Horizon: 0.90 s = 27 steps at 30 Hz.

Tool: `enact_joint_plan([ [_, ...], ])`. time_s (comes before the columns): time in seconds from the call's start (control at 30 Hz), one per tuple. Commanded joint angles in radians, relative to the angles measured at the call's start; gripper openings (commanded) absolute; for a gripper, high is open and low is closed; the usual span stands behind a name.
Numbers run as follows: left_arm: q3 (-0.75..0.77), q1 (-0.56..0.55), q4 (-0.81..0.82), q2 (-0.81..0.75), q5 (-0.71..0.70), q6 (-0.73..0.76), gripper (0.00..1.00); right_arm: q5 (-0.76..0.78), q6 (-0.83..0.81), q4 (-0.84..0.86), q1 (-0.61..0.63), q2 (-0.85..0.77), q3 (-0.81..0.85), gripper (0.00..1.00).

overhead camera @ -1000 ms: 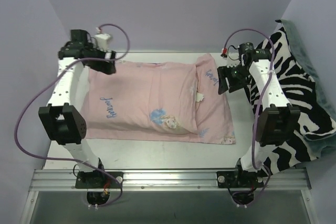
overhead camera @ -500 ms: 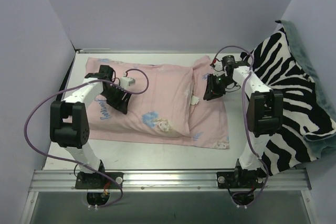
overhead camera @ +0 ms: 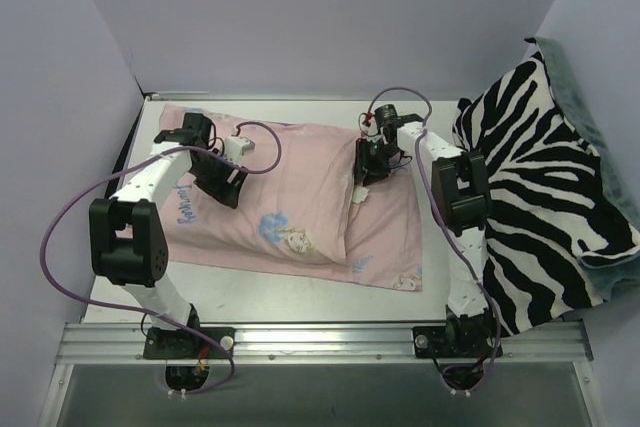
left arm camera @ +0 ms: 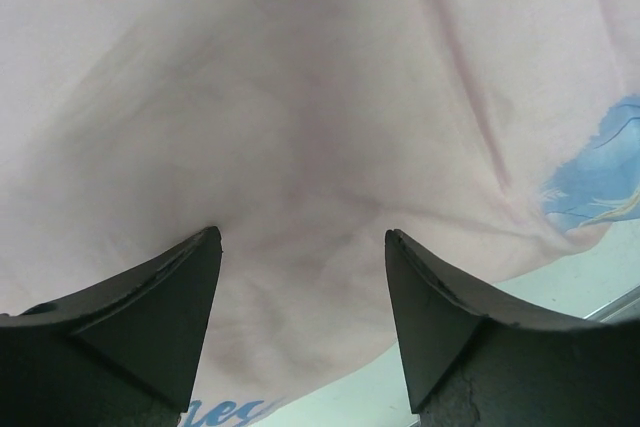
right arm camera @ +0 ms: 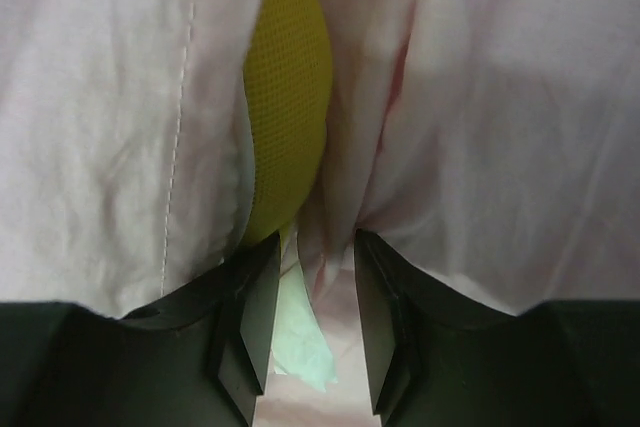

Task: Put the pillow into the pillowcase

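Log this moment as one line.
left gripper open over pillowcase | right gripper closing on pillowcase mouth | pillow mostly inside, yellow edge showing

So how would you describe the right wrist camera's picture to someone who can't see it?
Close-up of the right gripper, its two black fingers drawing close together on a gathered fold of the pale pink pillowcase. Just above them, the pillow shows its yellow mesh edge through a gap in the fabric.
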Motion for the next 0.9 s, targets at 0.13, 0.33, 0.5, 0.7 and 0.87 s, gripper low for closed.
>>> enact_joint_plan([
  [0.13, 0.038, 0.004, -0.004, 0.000, -0.045, -0.001, 0.75, 0.046, 0.010, -0.057, -0.015, -0.020, -0.010, 0.10],
  [0.33, 0.023, 0.015, 0.033, 0.052, -0.056, -0.028, 0.74, -0.044, -0.016, -0.135, -0.159, -0.184, -0.028, 0.00],
  [0.5, 0.024, 0.012, 0.053, 0.067, -0.022, -0.059, 0.74, -0.318, -0.050, -0.130, -0.187, -0.347, -0.051, 0.00],
  [0.7, 0.059, -0.020, 0.056, 0.078, 0.059, -0.096, 0.73, -0.641, -0.025, -0.124, 0.006, -0.359, -0.057, 0.00],
  [0.87, 0.046, -0.057, 0.058, 0.052, 0.074, -0.104, 0.73, -0.584, -0.013, -0.113, 0.106, -0.264, 0.055, 0.00],
])
